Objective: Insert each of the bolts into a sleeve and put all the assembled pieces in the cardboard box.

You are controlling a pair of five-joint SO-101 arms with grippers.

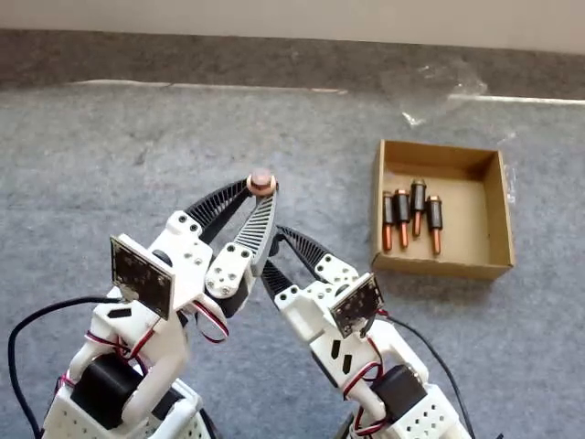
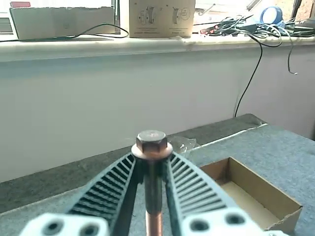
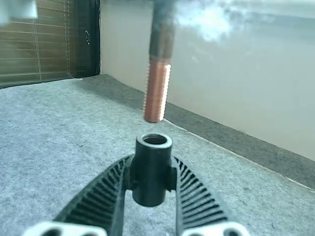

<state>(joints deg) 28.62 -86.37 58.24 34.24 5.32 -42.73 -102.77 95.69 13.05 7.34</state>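
Observation:
My left gripper (image 1: 260, 190) is shut on a copper bolt (image 1: 261, 183), held upright with its hex head on top; in the left wrist view the bolt (image 2: 152, 147) stands between the ribbed fingers (image 2: 110, 189). My right gripper (image 3: 152, 172) is shut on a black sleeve (image 3: 153, 167), bore facing up. The bolt's threaded tip (image 3: 157, 91) hangs just above the sleeve's opening, apart from it. In the high view the right gripper (image 1: 274, 247) sits under the left one. The cardboard box (image 1: 439, 152) at the right holds several assembled pieces (image 1: 410, 215).
A clear plastic bag (image 1: 430, 91) lies beyond the box near the table's far edge. Grey felt covers the table, with open room to the left of the arms. The box (image 2: 261, 189) lies close to the right of the left gripper.

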